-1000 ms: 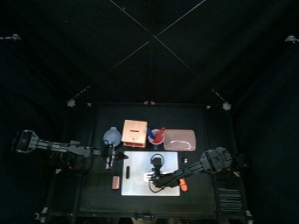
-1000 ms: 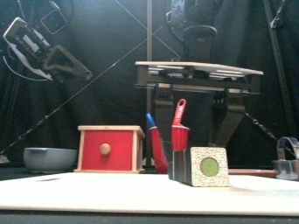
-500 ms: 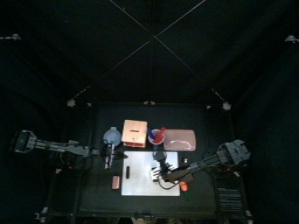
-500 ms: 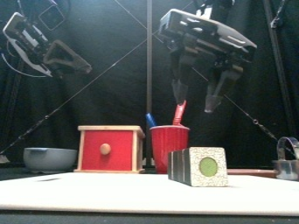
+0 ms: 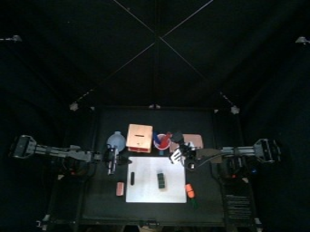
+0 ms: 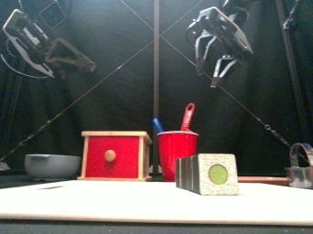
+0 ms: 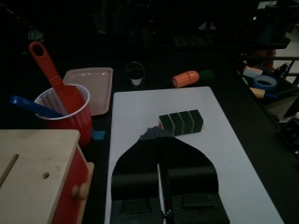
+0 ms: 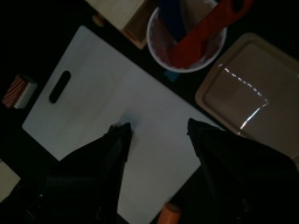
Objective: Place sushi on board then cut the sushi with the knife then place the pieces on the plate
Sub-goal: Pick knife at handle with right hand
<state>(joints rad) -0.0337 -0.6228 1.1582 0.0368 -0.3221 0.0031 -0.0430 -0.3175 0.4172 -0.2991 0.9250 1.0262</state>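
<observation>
The sushi roll (image 5: 161, 184) lies whole on the white cutting board (image 5: 143, 170) near the table's front edge. The right gripper (image 8: 162, 133) hangs high over the board's back right corner, jaws spread and empty. Behind the board stand the blue-grey bowl (image 6: 53, 165), wooden box (image 6: 116, 155), red cup (image 6: 178, 154) with the red knife (image 6: 188, 117) and blue knife (image 6: 156, 126), and the pink tray (image 5: 191, 140). An orange toy (image 5: 189, 190) lies just off the board's right edge. The left gripper (image 7: 163, 138) hangs by the board's back left corner, jaws pressed together
</observation>
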